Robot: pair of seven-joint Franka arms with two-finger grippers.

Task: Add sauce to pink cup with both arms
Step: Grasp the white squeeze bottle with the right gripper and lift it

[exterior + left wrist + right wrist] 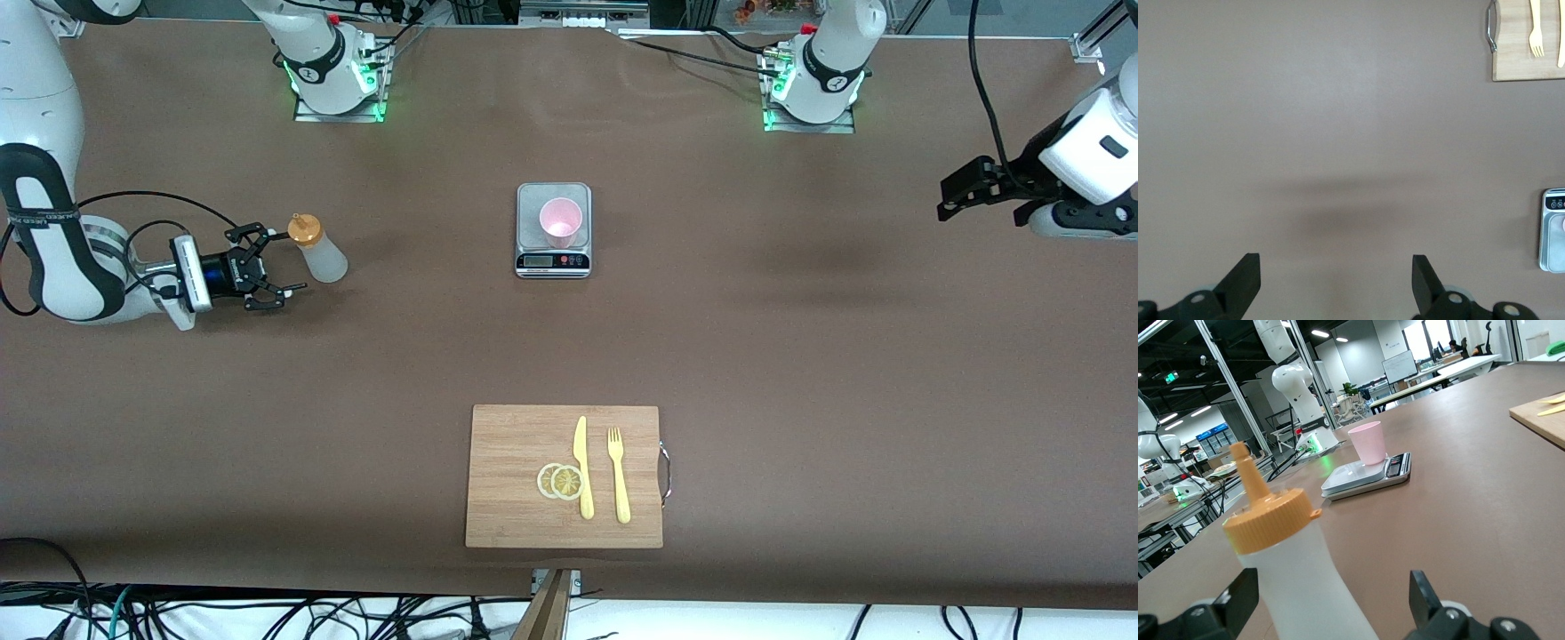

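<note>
The sauce bottle (320, 254), whitish with an orange nozzle cap, stands on the table toward the right arm's end. My right gripper (281, 263) is low at the bottle's side and open. In the right wrist view the bottle (1295, 577) stands between the spread fingers, closer to one finger (1238, 600), and my right gripper (1330, 599) is not closed on it. The pink cup (561, 221) stands on a small kitchen scale (553, 260) at mid table; it also shows in the right wrist view (1369, 443). My left gripper (944, 201) waits open and empty above the table's left-arm end (1335, 283).
A wooden cutting board (507, 480) lies near the front edge with a yellow knife (583, 467), a yellow fork (619, 476) and two lemon slices (560, 481). The board (1511, 60) and the scale (1553, 230) show at the edge of the left wrist view.
</note>
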